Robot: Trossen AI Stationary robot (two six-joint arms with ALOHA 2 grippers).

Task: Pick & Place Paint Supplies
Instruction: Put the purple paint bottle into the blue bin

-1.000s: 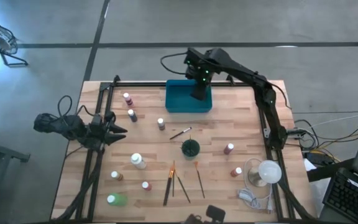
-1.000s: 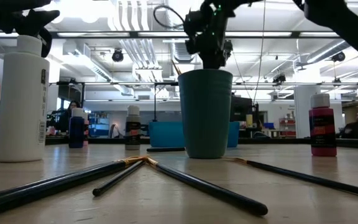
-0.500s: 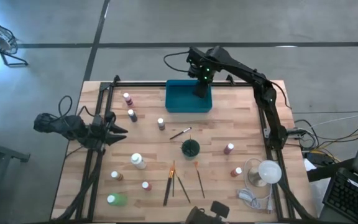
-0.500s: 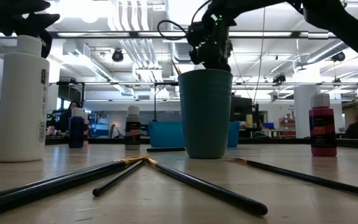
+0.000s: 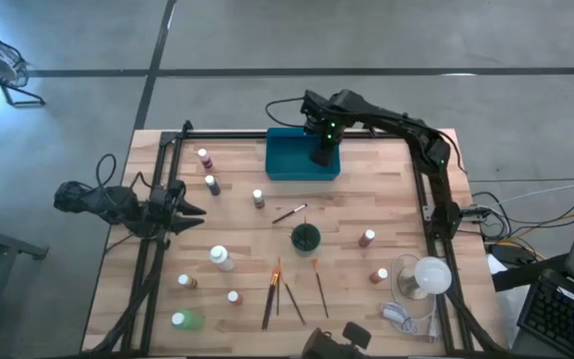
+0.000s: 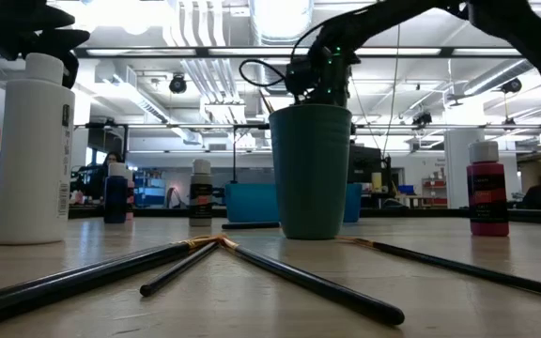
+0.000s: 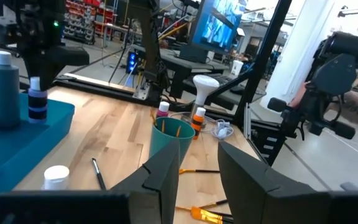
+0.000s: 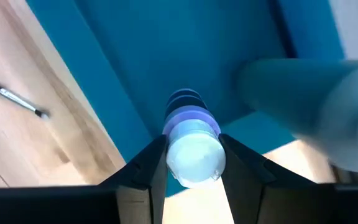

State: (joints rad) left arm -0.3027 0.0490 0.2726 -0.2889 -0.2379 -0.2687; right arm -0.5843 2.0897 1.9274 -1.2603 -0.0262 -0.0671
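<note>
My right gripper [image 5: 322,150] is over the teal tray [image 5: 285,168] at the table's far edge, shut on a small blue bottle with a white cap [image 7: 35,99]. A taller grey bottle [image 7: 2,87] stands in the tray beside it. My left gripper [image 5: 189,211] waits open at the table's left edge. Several small white-capped bottles stand on the wood, among them a pink one [image 5: 203,157], a white one [image 5: 220,257], a green one [image 5: 187,320] and a maroon one [image 5: 367,238]. Thin brushes [image 5: 272,291] lie near the dark green cup [image 5: 305,237], and one more brush [image 5: 289,213] lies farther off. My right gripper pinches the small blue bottle by its white cap [image 8: 194,155], one finger [image 8: 145,165] on each side, coming from above and pointing down. The bottle hangs upright inside the tray, its base low over the tray's floor; whether it rests there I cannot tell.
A white lamp-like object and coiled cable [image 5: 419,281] sit at the table's near right corner. Dark frame rails [image 5: 157,259] run along the left and right sides. Bare wood lies between the tray and the cup.
My right gripper, still shut on the small bottle, has moved down and slightly toward the near edge, deeper into the tray beside the taller bottle. The left arm has kept still.
</note>
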